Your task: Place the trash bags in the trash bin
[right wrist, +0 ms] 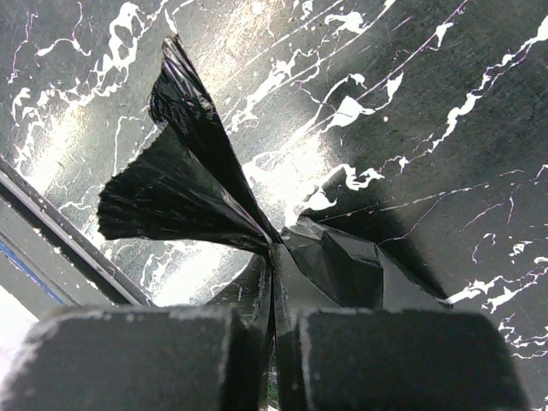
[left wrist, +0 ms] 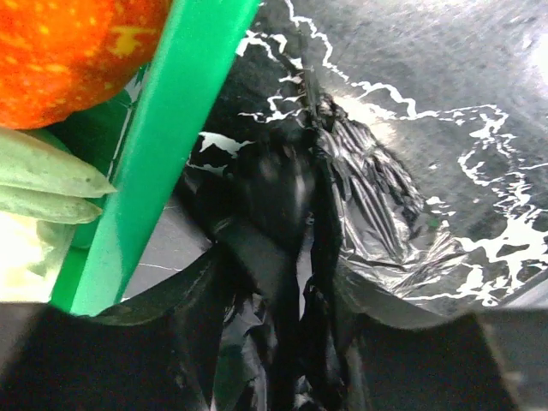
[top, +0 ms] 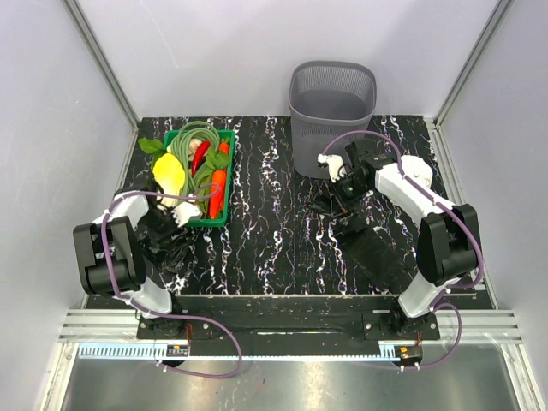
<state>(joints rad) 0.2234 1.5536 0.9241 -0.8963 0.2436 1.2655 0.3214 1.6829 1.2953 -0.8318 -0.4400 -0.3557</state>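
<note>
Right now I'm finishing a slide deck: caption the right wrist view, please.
Right gripper shut on a black trash bag, its film fanning out over the marbled black table.

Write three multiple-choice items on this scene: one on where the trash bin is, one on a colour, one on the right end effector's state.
1. The trash bin stands: A) on its side; B) upright at the back, right of the crate; C) at the near edge.
2. The crate is: A) red; B) blue; C) green.
3. The right end effector is: A) shut on a black trash bag; B) open above the bin; C) shut, empty.
Key: B, top view shows it there; C, its rim is green; A, black film is pinched between its fingers.
</note>
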